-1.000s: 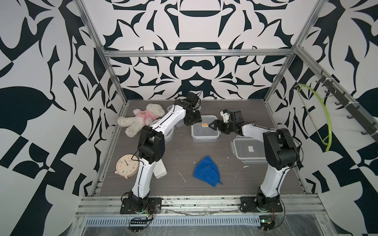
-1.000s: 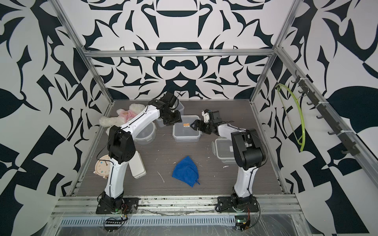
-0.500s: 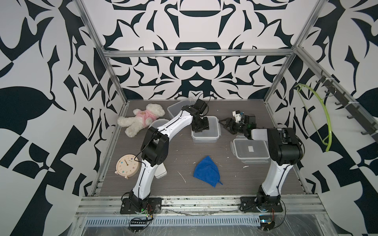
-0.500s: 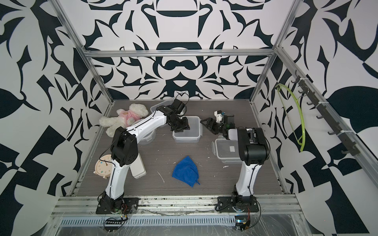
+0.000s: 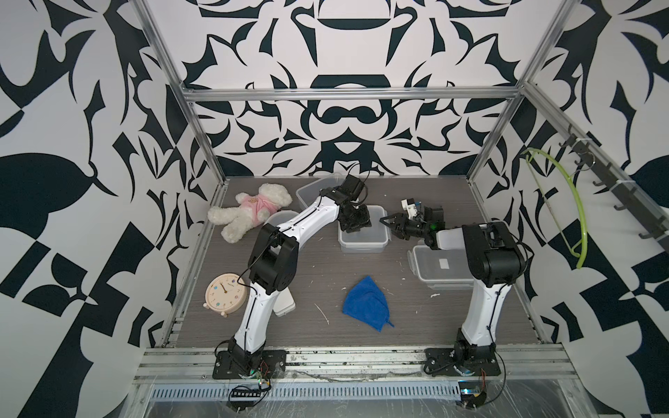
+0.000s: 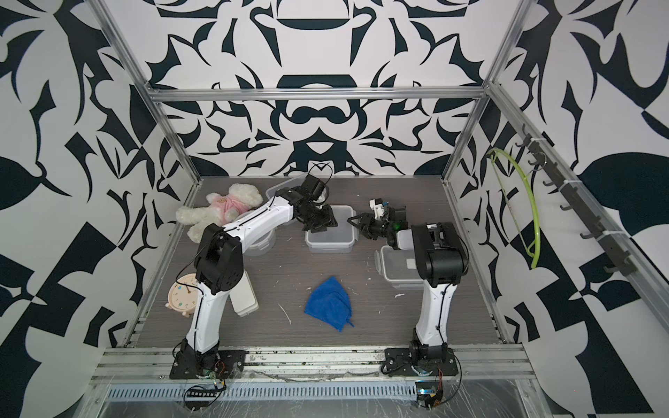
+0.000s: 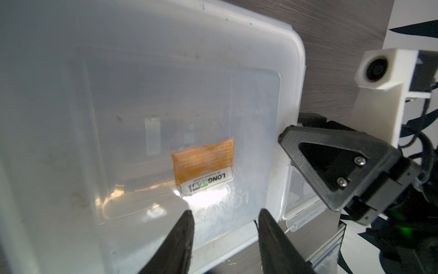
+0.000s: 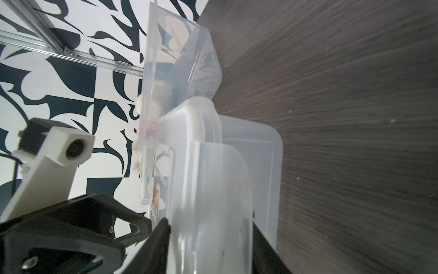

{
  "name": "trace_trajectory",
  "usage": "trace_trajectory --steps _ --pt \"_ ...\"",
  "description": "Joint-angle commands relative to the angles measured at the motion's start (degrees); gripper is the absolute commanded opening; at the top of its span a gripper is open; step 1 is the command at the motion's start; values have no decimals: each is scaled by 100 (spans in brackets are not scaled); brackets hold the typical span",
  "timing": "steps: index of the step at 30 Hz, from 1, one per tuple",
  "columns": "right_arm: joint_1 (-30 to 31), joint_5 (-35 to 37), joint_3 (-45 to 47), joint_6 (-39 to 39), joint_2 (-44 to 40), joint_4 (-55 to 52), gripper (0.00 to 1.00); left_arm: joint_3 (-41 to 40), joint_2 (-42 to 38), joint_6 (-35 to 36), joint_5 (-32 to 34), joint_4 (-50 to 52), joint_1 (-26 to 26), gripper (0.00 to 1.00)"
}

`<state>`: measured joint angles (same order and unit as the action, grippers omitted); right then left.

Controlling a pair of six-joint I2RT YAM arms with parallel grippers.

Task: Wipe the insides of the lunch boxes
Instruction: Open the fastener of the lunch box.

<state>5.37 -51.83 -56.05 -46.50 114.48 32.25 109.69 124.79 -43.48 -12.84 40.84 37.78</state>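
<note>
In both top views the middle lunch box (image 5: 363,239) stands on the surface (image 5: 325,275) with its lid on, between the two arms. The left tool (image 5: 356,223) hangs over it and the right tool (image 5: 388,221) meets its right edge. How wide each one stands is too small to read here. Only these views show the blue cloth (image 5: 366,307), which lies well apart, nearer the arm bases.

The left wrist view shows the left tool (image 7: 225,237) released: its fingers (image 7: 184,239) are apart above the lid (image 7: 166,95) with the orange sticker (image 7: 203,163), and hold nothing.

The right wrist view shows the right tool (image 8: 209,227) closing on the lid clip (image 8: 213,189). The picture's edge cuts off the tool's body.
</note>
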Motion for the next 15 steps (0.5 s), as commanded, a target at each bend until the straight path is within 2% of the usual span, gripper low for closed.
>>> trace_trajectory --steps 1,6,9,12,15 --pt "55 334 -26 601 -528 -754 35 -287 382 33 34 246 -10 48" --pt "214 1258 -370 1591 -1013 -2583 18 -354 467 33 -80 100 -7 48" --pt "404 2018 -739 2090 -1138 -3597 11 -324 511 33 -160 41 -3 48" --pt "593 2694 -1148 2434 -1140 -4359 0 -209 557 24 -247 21 -7 48" --pt "625 2950 -1496 2574 -1090 -4774 0 39 566 80 -280 142 10 48"
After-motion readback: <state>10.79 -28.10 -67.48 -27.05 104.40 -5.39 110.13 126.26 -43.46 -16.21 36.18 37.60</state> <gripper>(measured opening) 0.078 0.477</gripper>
